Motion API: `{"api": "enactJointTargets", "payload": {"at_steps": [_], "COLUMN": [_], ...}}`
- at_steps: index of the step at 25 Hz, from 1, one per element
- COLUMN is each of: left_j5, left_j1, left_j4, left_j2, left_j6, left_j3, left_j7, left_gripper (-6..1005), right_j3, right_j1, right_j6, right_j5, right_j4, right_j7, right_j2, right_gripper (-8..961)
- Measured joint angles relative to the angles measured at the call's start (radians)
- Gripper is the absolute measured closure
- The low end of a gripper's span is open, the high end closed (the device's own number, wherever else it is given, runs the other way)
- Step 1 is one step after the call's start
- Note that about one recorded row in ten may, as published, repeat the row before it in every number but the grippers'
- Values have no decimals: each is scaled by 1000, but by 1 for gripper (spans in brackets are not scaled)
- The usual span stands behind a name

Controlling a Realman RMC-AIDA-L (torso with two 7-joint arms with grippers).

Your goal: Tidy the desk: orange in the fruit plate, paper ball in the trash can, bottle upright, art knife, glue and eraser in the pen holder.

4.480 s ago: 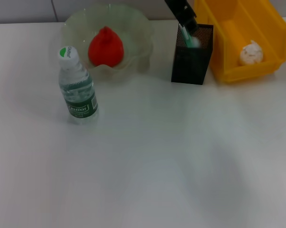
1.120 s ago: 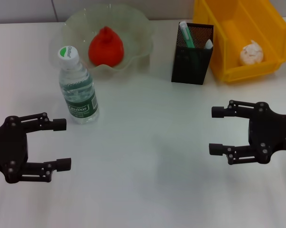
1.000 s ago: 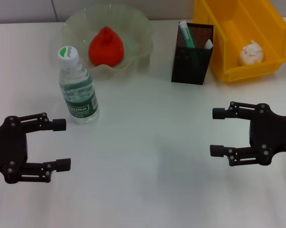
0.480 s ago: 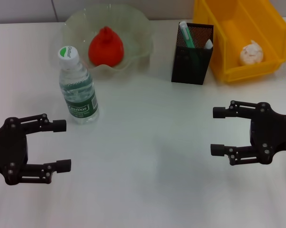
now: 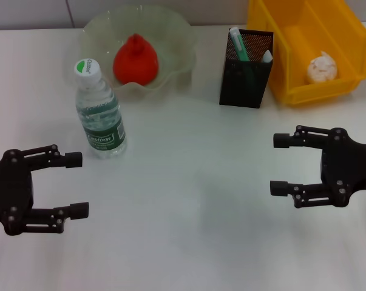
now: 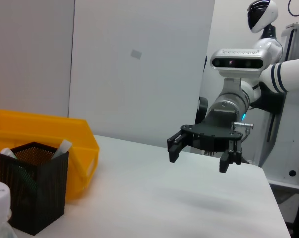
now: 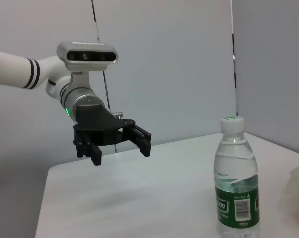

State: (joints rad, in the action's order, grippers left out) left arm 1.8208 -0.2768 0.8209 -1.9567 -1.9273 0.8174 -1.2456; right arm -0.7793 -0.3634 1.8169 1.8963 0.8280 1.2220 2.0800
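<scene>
We see the orange [image 5: 135, 59], lumpy with a raised knob, sitting in the fruit plate [image 5: 176, 36], a translucent pale-green bowl with a wavy rim at about eleven o'clock on the white table [image 5: 189, 200]. The bottle [image 5: 99, 112] stands upright just in front of the bowl, clear plastic with a dark green label and a white-and-green cap. At one o'clock the pen holder [image 5: 244, 76], a black mesh square cup, holds two pale slender items (we cannot tell which they are). Just beside it, the bright yellow trash can [image 5: 292, 54] contains the crumpled white paper ball [image 5: 321, 68]. Our left gripper [image 5: 74, 185] hovers at eight o'clock, level, fingers spread wide and holding nothing. Our right gripper [image 5: 280, 165] hovers at four o'clock, likewise level, wide and unladen, its fingers pointing toward the left one.
</scene>
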Motion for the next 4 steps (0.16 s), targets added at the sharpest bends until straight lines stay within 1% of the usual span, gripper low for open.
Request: {"api": "enactJointTargets", "payload": {"at_steps": [4], "left_j5": [0], "left_j1": [0], "left_j4": [1], "left_j2": [-3], "left_j6": [0], "left_j3": [-7], "left_j7": [0], "left_gripper": [155], "right_j3": [9], "right_j1": [0], "right_j6": [0], "right_j5": [-1], "right_j4": [-1], "right_j7": [-1], "right_j2": [1], "right_gripper": [115]}}
